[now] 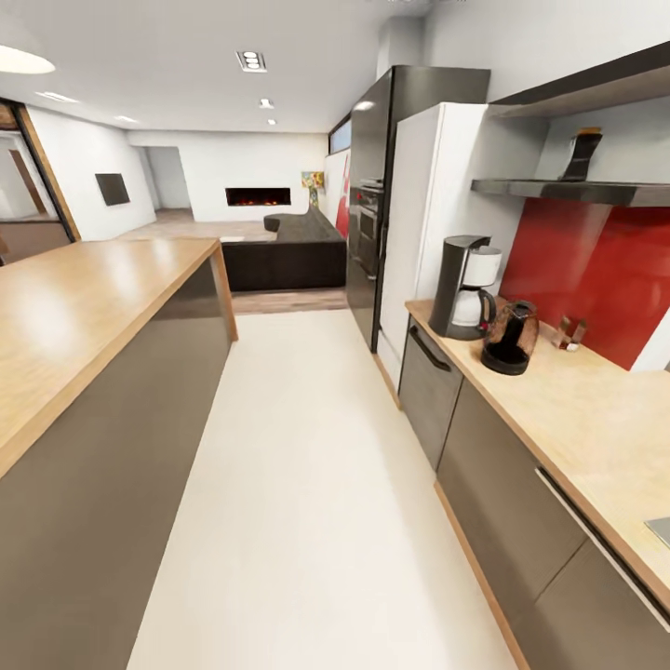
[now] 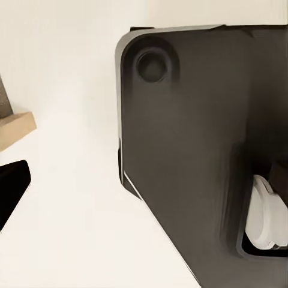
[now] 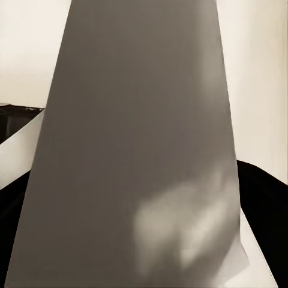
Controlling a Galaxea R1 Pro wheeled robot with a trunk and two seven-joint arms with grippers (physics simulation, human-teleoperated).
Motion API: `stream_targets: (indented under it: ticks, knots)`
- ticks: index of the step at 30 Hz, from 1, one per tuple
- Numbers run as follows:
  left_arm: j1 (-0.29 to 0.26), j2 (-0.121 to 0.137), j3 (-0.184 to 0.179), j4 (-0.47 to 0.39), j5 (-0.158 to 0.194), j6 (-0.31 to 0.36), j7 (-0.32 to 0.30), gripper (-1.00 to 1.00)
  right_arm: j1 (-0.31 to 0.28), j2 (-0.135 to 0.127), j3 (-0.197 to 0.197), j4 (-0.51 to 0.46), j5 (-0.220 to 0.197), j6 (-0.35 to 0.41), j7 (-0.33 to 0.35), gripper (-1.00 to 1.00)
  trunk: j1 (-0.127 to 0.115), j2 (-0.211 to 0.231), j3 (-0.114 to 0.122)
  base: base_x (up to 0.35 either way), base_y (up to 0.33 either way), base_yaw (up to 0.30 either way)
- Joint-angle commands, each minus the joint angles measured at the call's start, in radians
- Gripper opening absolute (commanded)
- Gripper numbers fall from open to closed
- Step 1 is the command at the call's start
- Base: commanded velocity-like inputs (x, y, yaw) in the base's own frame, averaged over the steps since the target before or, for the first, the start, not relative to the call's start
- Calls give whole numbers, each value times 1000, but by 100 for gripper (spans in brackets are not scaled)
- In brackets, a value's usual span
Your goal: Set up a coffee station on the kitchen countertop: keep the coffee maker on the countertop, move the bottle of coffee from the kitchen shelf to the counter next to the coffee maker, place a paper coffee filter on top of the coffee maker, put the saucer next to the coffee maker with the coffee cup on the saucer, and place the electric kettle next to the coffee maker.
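The kitchen countertop (image 1: 596, 428) runs along the right side in the head view, over dark grey cabinets. Near its far end, beside a white tall unit, stands the coffee maker (image 1: 464, 287). The electric kettle (image 1: 510, 339) sits just in front of it, close by on the same worktop. Above, the kitchen shelf (image 1: 568, 190) carries a small dark pinched item (image 1: 582, 154) that looks like the bottle of coffee. The left wrist view looks down at my dark base plate (image 2: 186, 150) over white floor. The right wrist view faces a grey panel (image 3: 138, 150) of my own body.
A big wooden island (image 1: 84, 307) with grey sides lines the left. A white floor aisle (image 1: 307, 484) runs between it and the cabinets. Small brown items (image 1: 569, 333) stand against the red backsplash. A black fridge column (image 1: 372, 214) and a dark sofa (image 1: 288, 251) lie beyond.
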Motion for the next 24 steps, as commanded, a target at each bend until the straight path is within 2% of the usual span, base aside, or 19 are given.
stream_targets:
  ticks: [1,24]
  knots:
    - [0,0,0,-2,0,-2,-1,100,0,0,8,-2,4,6,1,-100,1,-2,0,338,0,0]
    - [0,0,2,0,0,-3,-2,100,0,2,8,-2,3,6,1,-100,1,-2,35,338,0,0]
